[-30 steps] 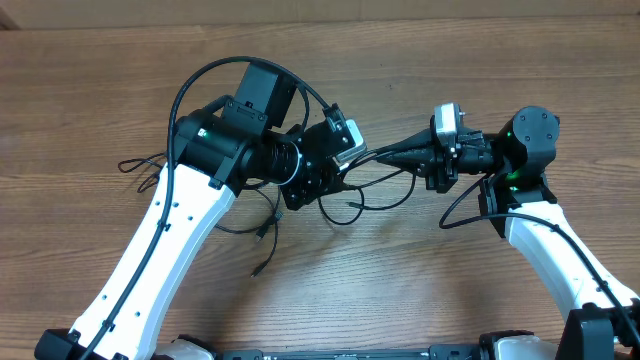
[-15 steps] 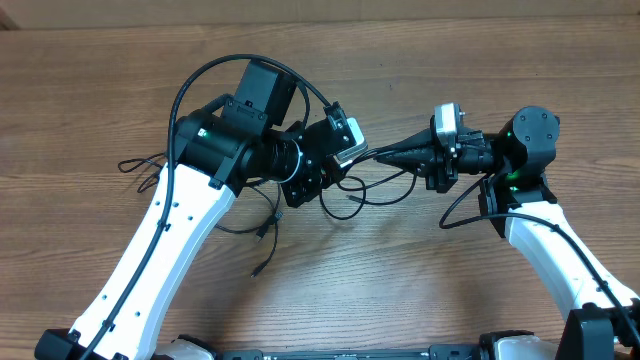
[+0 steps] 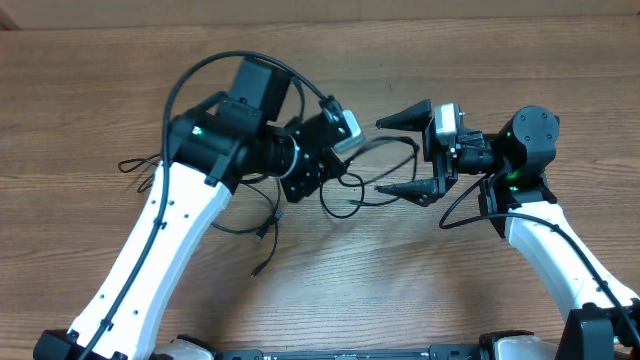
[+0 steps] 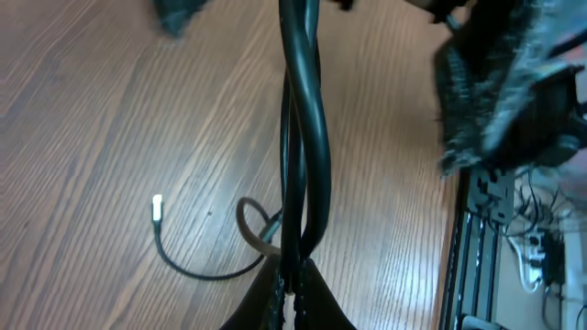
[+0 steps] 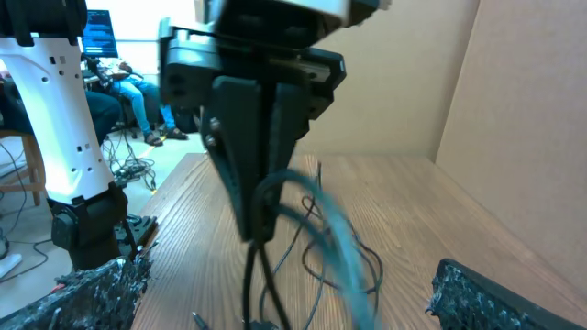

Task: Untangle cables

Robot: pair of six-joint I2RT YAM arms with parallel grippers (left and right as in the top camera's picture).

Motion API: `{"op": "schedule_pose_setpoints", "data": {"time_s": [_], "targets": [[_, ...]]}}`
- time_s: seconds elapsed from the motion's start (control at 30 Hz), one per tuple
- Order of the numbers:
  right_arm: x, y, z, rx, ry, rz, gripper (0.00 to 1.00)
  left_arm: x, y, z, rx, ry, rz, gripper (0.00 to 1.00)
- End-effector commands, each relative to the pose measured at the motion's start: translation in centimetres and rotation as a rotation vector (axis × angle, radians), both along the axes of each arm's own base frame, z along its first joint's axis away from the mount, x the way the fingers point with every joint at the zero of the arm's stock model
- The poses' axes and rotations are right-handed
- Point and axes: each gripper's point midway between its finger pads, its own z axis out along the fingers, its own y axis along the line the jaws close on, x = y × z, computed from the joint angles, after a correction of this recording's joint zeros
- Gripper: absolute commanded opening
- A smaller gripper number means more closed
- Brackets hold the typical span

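Thin black cables (image 3: 352,196) lie tangled on the wooden table between the two arms. My left gripper (image 3: 318,172) points down and is shut on two strands of the cables (image 4: 307,137), which run away from its fingertips (image 4: 275,293). One loose cable with a pale plug end (image 4: 158,209) curls on the wood beside them. My right gripper (image 3: 397,154) faces the left one with its jaws wide open and holds nothing. In the right wrist view its fingers (image 5: 83,293) flank a blurred strand (image 5: 335,247) hanging from the left gripper (image 5: 252,206).
More cable loops trail left of the left arm (image 3: 140,166), and one end lies toward the front (image 3: 262,250). The left arm's own thick black wire (image 3: 215,70) arches above its elbow. A cardboard wall (image 5: 523,110) stands along the back.
My right gripper has sprung wide open and let go of the strand it pinched; that strand now swings blurred. The left gripper has shut and has shifted slightly.
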Motion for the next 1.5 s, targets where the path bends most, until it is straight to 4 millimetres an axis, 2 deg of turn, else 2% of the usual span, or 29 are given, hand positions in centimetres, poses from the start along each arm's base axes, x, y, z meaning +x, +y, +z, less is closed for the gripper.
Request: {"op": "schedule_pose_setpoints", "data": {"time_s": [0.0,0.13,0.23,0.4,0.7,0.87,1.1,1.3,1.47], "targets": [[-0.1,0.1,0.2,0.001,0.022,0.010,1.00,1.5,1.4,0.9,-0.038,0.041,0.105,0.04],[-0.1,0.1,0.2,0.001,0.051,0.010,1.00,2.7,3.4,1.0,-0.064,0.094,0.208,0.04],[0.0,0.1,0.3,0.003,0.072,0.005,1.00,2.8,3.7,1.1,-0.072,0.093,0.203,0.04],[1.5,0.0,0.4,0.035,0.327,-0.082,1.00,3.4,4.4,0.5,-0.016,0.068,0.239,0.04],[3.5,-0.4,0.7,0.104,0.624,-0.180,1.00,4.2,5.7,-0.3,0.059,0.044,0.304,0.04],[3.5,-0.4,0.7,0.124,0.767,-0.176,1.00,4.4,5.6,-0.2,0.049,0.049,0.318,0.04],[3.4,-0.3,0.7,0.149,1.013,-0.153,1.00,4.2,4.2,0.2,0.029,0.023,0.277,0.04],[3.3,-0.3,0.7,0.150,1.033,-0.150,1.00,4.4,3.5,0.6,0.018,-0.007,0.256,0.04],[3.3,-0.3,0.7,0.138,0.951,-0.152,1.00,4.4,3.5,0.6,0.017,-0.003,0.261,0.04]]}}
